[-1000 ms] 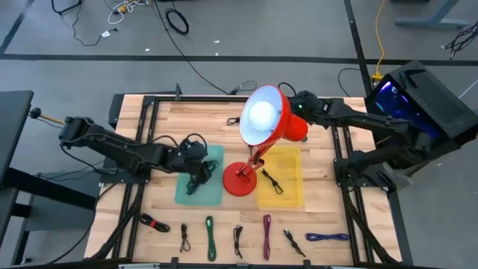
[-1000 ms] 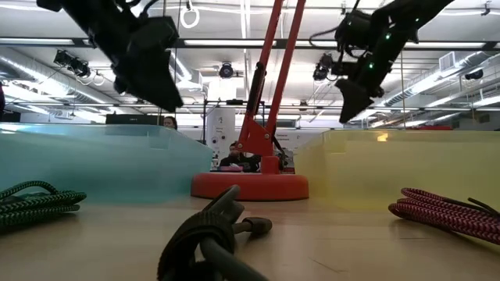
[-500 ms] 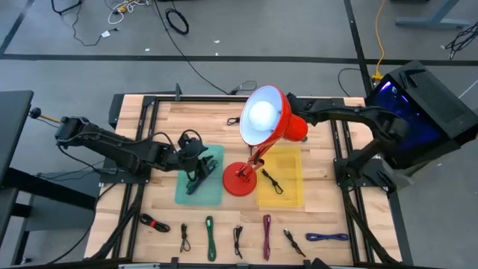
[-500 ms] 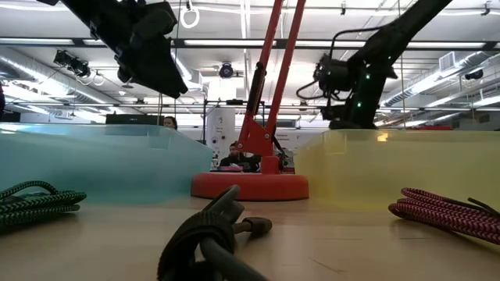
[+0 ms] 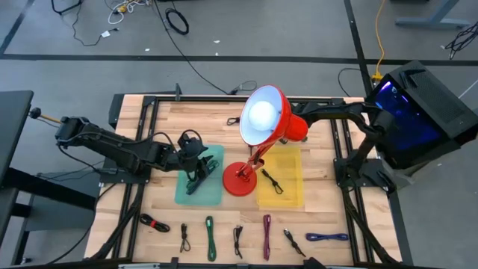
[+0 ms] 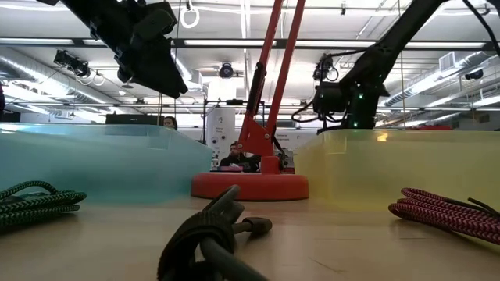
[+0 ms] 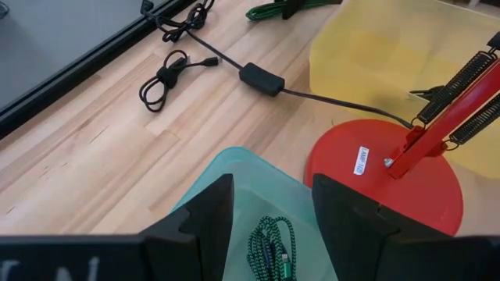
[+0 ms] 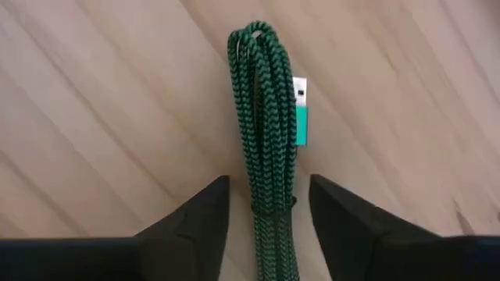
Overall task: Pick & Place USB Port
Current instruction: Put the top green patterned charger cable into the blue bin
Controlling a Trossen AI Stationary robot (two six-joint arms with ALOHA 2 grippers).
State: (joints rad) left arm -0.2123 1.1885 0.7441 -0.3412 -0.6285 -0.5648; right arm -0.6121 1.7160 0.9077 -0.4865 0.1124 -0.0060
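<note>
Sticker on lamp base: from my left wrist I saw a small white label with dark print on the red foot of the lamp; the letters were too small for me to read.
My left wrist housing: pale strokes showed at the very edge of that view, cut off, and I could not make a word of them.
Green cable before my right wrist: its plug carried no marking I could read.
Elsewhere: I read no other text, brand, number or sign, from above or from table height.
</note>
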